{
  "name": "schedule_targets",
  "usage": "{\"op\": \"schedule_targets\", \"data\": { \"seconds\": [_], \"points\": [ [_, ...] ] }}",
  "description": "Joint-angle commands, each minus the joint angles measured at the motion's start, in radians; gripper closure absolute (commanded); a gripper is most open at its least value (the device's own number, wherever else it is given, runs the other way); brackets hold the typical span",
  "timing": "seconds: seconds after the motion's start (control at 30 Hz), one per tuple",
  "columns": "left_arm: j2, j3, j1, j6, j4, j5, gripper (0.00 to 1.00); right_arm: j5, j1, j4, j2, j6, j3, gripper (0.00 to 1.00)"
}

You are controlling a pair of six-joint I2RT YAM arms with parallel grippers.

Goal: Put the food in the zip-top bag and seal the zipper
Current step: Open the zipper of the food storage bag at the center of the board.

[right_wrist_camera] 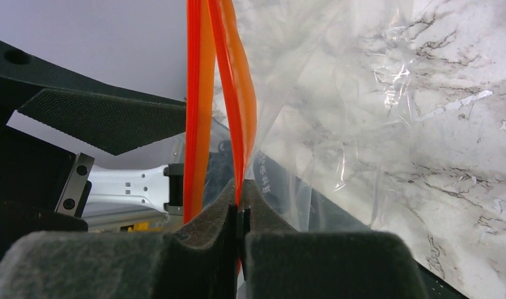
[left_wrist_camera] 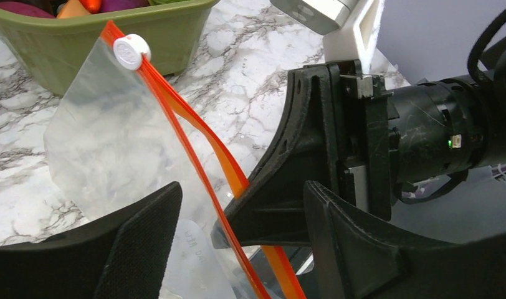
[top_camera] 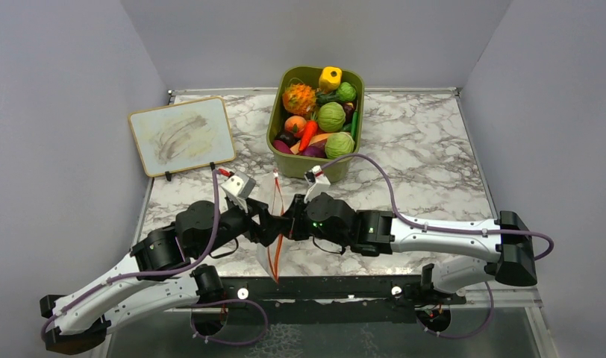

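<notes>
2 orange-red lips run side by side along the zipper (left_wrist_camera: 194,124), and your next move turns on the gap between them. The right gripper (right_wrist_camera: 240,198) is clenched on 1 lip only, roughly midway along the strip. The other lip stands a little apart from it, on the left arm's side. The left gripper (left_wrist_camera: 241,190) is released, with its fingers spread and the strip passing between them. I cannot tell whether either pad touches the plastic.

You have the zip-top bag (left_wrist_camera: 113,143) held on edge between the 2 grippers, on the arms' side of the olive-green bin (top_camera: 275,127), near it but not touching. Its long axis is the zipper line, which starts close to the bin's near wall and runs straight away from the bin toward the arm bases. The white slider (left_wrist_camera: 131,51) sits at the bin end of the strip. The mouth seems to face upward, with the clear body falling below and toward the left arm.

All the food (top_camera: 331,117) lies in the bin and none is in the bag. The free lip is nearer your left gripper, so I judge that closing it there and drawing away from the right one would spread the mouth enough for loading.
</notes>
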Motion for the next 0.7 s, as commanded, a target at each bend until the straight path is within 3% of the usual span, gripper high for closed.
{"op": "schedule_targets", "data": {
  "seconds": [0.0,0.67],
  "points": [
    [0.008,-0.010,-0.002,0.019,-0.014,-0.069,0.30,0.023,0.007,0.040,0.000,0.045,-0.025,0.99],
    [0.039,-0.045,-0.002,0.023,-0.053,-0.110,0.51,0.099,0.006,0.036,-0.027,0.080,-0.053,0.99]
  ]
}}
